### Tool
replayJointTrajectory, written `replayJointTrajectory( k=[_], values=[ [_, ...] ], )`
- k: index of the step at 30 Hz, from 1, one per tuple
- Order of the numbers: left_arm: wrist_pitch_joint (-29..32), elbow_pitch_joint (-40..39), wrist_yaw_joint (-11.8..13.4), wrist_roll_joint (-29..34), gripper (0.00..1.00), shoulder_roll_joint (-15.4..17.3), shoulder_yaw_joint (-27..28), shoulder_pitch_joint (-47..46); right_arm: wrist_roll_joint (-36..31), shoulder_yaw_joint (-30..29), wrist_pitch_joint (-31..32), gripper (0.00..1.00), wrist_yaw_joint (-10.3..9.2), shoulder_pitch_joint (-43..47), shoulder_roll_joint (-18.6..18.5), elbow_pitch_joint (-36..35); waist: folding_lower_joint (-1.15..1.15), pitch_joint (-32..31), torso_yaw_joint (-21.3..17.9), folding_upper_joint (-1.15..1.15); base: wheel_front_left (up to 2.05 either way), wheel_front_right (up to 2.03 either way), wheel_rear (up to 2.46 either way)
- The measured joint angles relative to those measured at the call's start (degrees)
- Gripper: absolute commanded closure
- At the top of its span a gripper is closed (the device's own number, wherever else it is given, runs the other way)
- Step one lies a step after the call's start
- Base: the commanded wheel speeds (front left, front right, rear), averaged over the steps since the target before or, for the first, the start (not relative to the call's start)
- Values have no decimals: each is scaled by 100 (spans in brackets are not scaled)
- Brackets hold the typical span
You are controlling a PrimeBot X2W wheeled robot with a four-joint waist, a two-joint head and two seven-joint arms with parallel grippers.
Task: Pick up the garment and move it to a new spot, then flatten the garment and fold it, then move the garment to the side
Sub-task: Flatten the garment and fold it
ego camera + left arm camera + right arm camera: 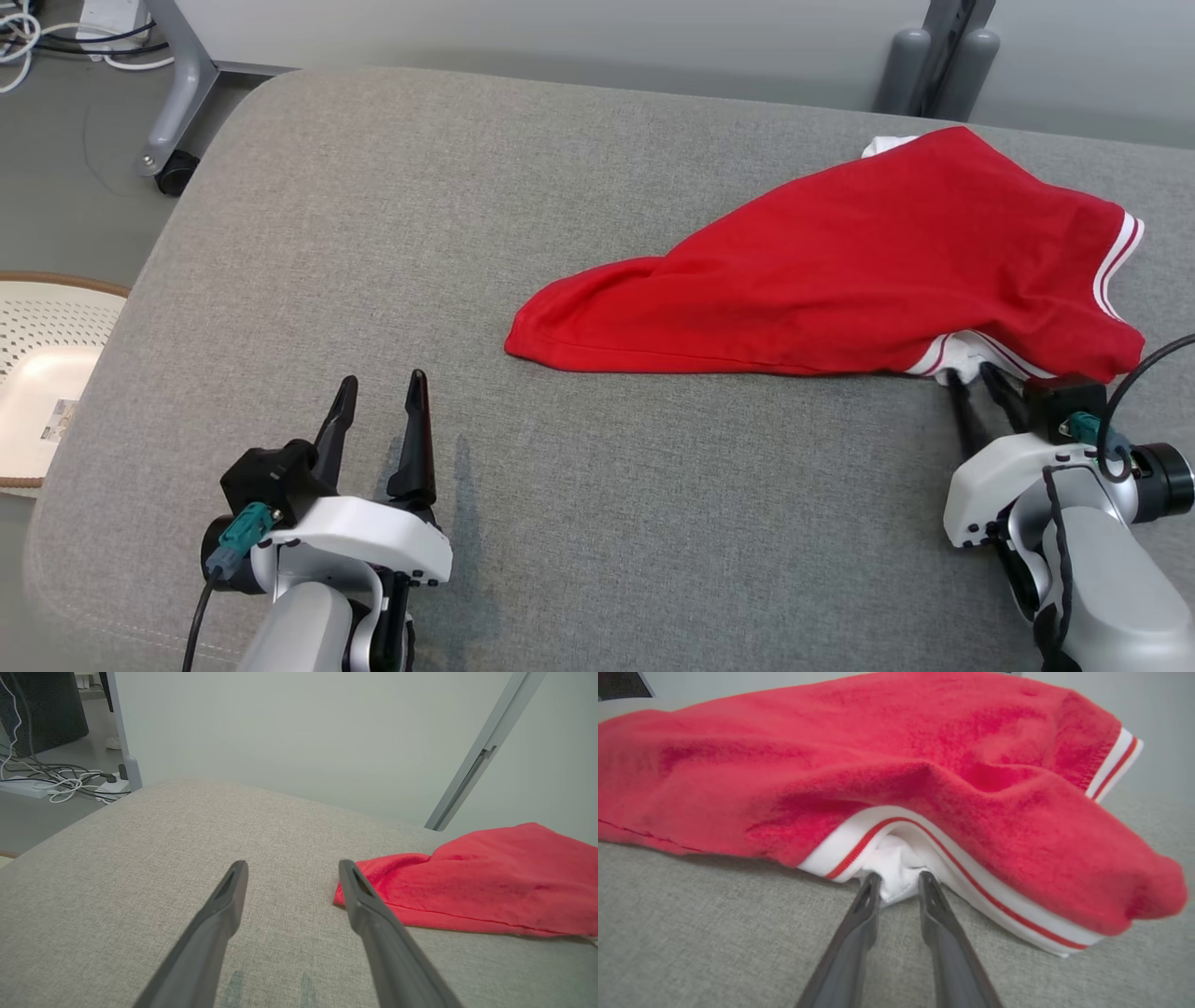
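Right gripper is closing on a white fold of the red garment on the grey cushion's right side. The garment's long axis runs crosswise, tapered hem pointing left. Left gripper gapes over the cushion's near-left.

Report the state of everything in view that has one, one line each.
Red garment: crumpled and unfolded, lying on the grey cushion.
Left gripper: open, empty, apart from the garment.
Right gripper: jaws set close on either side of the garment's white inner fold; they do not clamp it yet.
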Motion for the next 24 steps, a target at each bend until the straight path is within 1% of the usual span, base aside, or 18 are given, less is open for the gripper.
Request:
replayJointTrajectory(
  k=[3, 4, 5, 10, 14, 19, 22, 24],
  values=[
    [0, -16, 2, 1, 0, -5, 7, 24, -18, -35, 0, 90, 0, -15, -35, 9, 0, -24, -4, 0, 0, 0, 0],
    [0, -19, 7, 2, 0, -7, 12, 37, -51, -20, 0, 97, 0, -26, -53, 13, 0, -29, -16, 0, 0, 0, 0],
    [0, -20, 7, 5, 0, -9, 19, 56, -52, -10, 0, 100, 0, -40, -62, 13, 0, -33, -32, 0, 0, 0, 0],
    [0, -32, 5, 44, 0, -11, 59, 104, -157, 175, 0, 100, 0, -142, -147, -100, 0, -25, -143, 0, 0, 0, 0],
    [0, -43, 4, 49, 0, -12, 89, 130, -289, 604, 0, 100, 0, -148, -278, -286, 0, -40, -297, 0, 0, 0, 0],
    [0, -48, 8, 0, 0, -16, 81, 259, -421, 1262, 59, 100, 0, -149, -676, -577, 0, -160, -506, 0, 0, 0, 0],
    [0, -65, 23, -8, 0, -18, 78, 296, -404, 1613, 311, 100, 0, -147, -944, -1053, 0, -262, -634, 0, 0, 0, 0],
    [0, -69, 25, -23, 0, -16, 83, 361, -333, 1809, 578, 100, 0, -87, -1136, -1503, 0, -327, -720, 0, 0, 0, 0]
  ],
)
